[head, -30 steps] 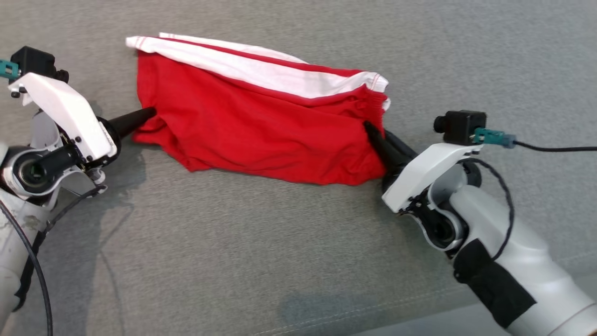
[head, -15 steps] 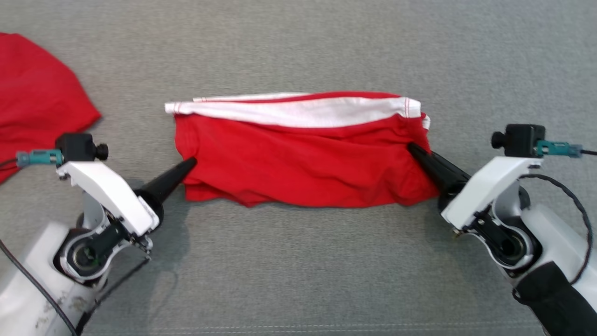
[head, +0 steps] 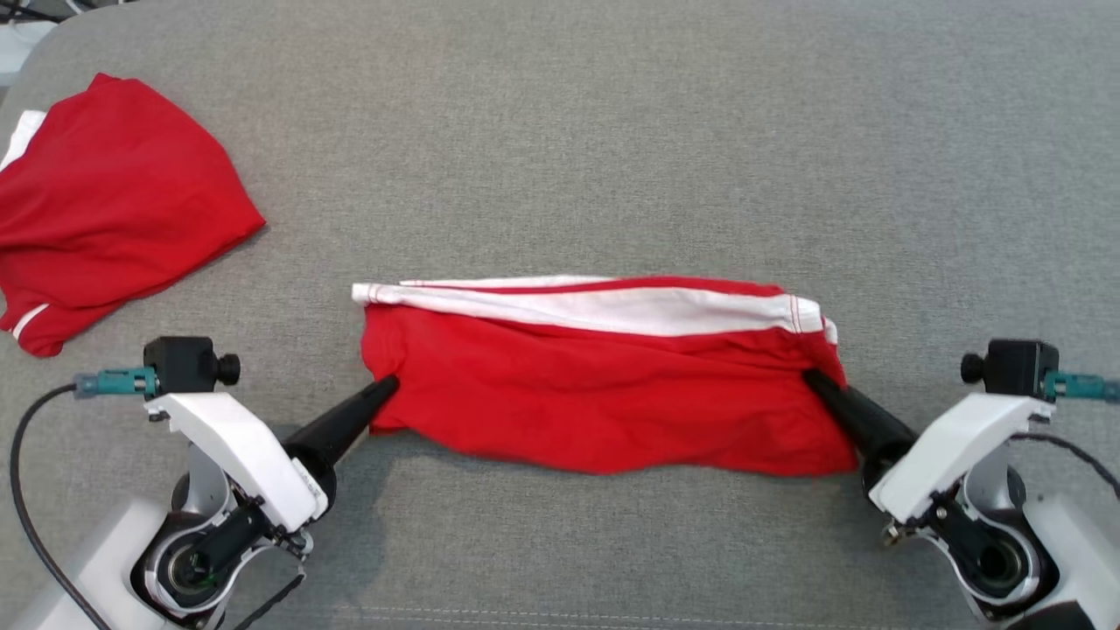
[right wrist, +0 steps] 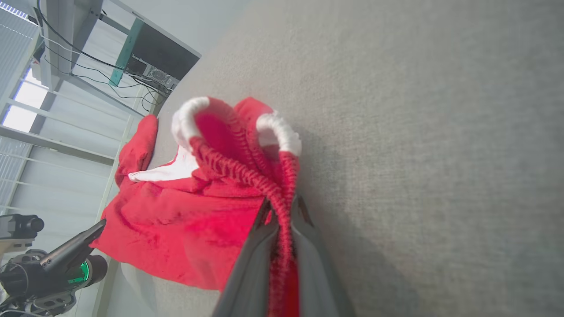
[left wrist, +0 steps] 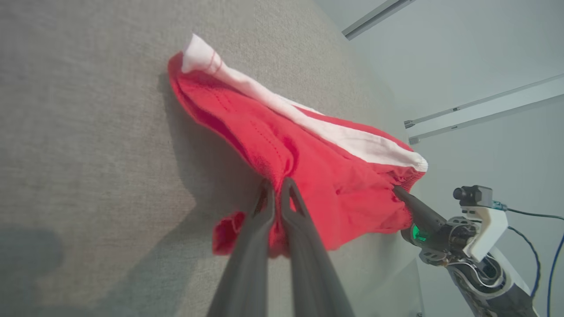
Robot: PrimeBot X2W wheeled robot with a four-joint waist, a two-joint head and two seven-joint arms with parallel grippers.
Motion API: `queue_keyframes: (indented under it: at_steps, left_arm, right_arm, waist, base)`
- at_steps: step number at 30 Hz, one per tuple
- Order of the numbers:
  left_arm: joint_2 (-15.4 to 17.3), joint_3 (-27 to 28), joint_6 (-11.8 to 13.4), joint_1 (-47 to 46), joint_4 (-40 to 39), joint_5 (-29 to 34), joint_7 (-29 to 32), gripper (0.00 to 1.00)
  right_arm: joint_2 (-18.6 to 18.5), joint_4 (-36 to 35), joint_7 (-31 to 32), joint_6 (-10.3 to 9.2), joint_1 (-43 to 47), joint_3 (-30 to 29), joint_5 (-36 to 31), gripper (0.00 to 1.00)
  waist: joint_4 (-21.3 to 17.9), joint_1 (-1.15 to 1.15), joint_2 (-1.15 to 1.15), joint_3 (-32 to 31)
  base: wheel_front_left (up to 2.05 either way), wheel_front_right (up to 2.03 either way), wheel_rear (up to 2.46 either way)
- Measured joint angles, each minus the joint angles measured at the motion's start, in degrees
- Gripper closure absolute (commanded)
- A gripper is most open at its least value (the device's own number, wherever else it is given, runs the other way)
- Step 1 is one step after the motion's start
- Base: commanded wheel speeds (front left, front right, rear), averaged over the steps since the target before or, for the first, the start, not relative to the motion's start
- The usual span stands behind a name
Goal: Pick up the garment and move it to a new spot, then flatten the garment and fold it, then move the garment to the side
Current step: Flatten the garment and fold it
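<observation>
The garment [head: 604,394] is a pair of red shorts with a white side stripe, stretched sideways between my two grippers just above the grey cushion. My left gripper [head: 387,385] is shut on its left end, and my right gripper [head: 812,378] is shut on the elastic waistband at its right end. In the left wrist view the two fingers pinch red cloth [left wrist: 308,154] at the left gripper [left wrist: 276,187]. In the right wrist view the gathered waistband [right wrist: 246,176] runs between the closed fingers of the right gripper [right wrist: 282,204]. The garment's lower edge sags onto the fabric.
A second red garment [head: 114,210] with white trim lies crumpled at the far left of the grey upholstered surface [head: 612,131]. The surface's rounded back-left corner [head: 52,35] is near it. A seam runs along the front edge [head: 560,617].
The head camera has swung, so the whole scene shifted. The garment now hangs level between both grippers and lower in view, and the second red garment has come into sight at left.
</observation>
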Motion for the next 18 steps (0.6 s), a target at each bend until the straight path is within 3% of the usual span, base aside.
queue_keyframes:
  at_steps: [7, 13, 14, 15, 17, 18]
  left_arm:
    - [-0.4, -1.0, 0.8, 1.6, 1.5, 0.0, 0.1, 1.0]
    - [-0.8, -1.0, 0.8, 2.4, 2.4, 0.5, -1.0, 1.0]
    - [-0.9, -1.0, 0.8, 2.4, 2.5, 0.9, -1.4, 0.67]
    - [-1.0, -1.0, 0.8, 2.4, 2.6, 1.0, -1.8, 0.0]
    - [-1.2, -0.7, 0.7, 2.7, 2.8, 1.7, -3.6, 0.0]
    - [-1.2, -0.6, 0.7, 3.0, 2.8, 2.4, -4.6, 0.0]
  right_arm:
    - [5.6, 0.5, 1.6, 0.0, 3.8, -6.1, -4.8, 1.0]
    - [8.0, -0.5, 2.9, 0.0, 4.5, -8.2, -8.0, 1.0]
    - [8.4, -0.7, 3.0, 0.0, 4.7, -8.4, -8.4, 1.0]
    - [8.6, -0.9, 3.4, 0.0, 4.9, -8.6, -8.8, 0.89]
    - [8.9, -1.5, 3.6, 0.0, 5.3, -8.9, -9.9, 0.55]
    - [9.1, -1.7, 3.6, 0.0, 5.4, -9.0, -10.4, 0.02]
  waist:
    - [-1.3, 0.0, 0.0, -0.7]
    - [-1.3, 0.0, 0.0, -1.1]
    - [-1.3, 0.0, 0.0, -1.2]
    - [-1.3, 0.0, 0.0, -1.4]
    - [-1.3, 0.0, 0.0, -1.7]
    - [-1.3, 0.0, 0.0, -1.8]
  base:
    - [0.0, 0.0, 0.0]
    - [0.0, 0.0, 0.0]
    - [0.0, 0.0, 0.0]
    - [0.0, 0.0, 0.0]
    - [0.0, 0.0, 0.0]
    - [0.0, 0.0, 0.0]
